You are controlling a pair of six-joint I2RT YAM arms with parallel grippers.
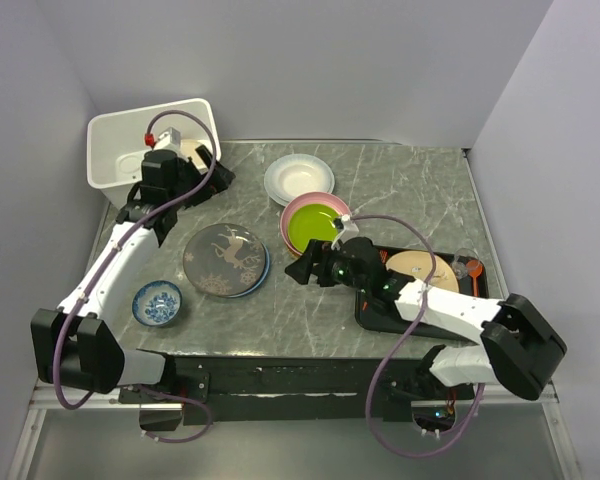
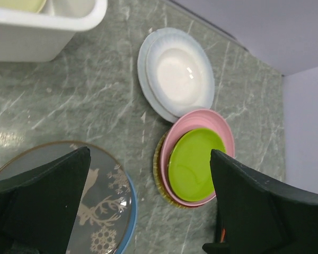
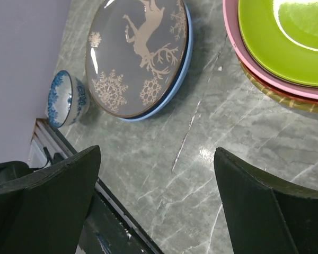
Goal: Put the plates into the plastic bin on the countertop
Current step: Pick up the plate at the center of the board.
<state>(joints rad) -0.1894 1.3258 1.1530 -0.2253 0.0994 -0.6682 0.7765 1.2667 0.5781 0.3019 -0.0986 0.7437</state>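
Bowl (image 1: 158, 302), blue-and-white, sits nearest me on the worktop (image 1: 410, 190). My right tool (image 3: 157, 153) hangs wide apart and empty over bare stone, between the deer plate (image 3: 135, 53) on its blue plate (image 2: 132, 209) and the green plate (image 3: 286, 37) stacked on the pink plate (image 2: 199, 119). Farther off lies the white plate (image 2: 177, 74). My left tool (image 2: 148, 159), also spread and empty, hovers beside the plastic bin (image 1: 110, 170) at the far left; a pale plate (image 2: 16, 4) lies inside.
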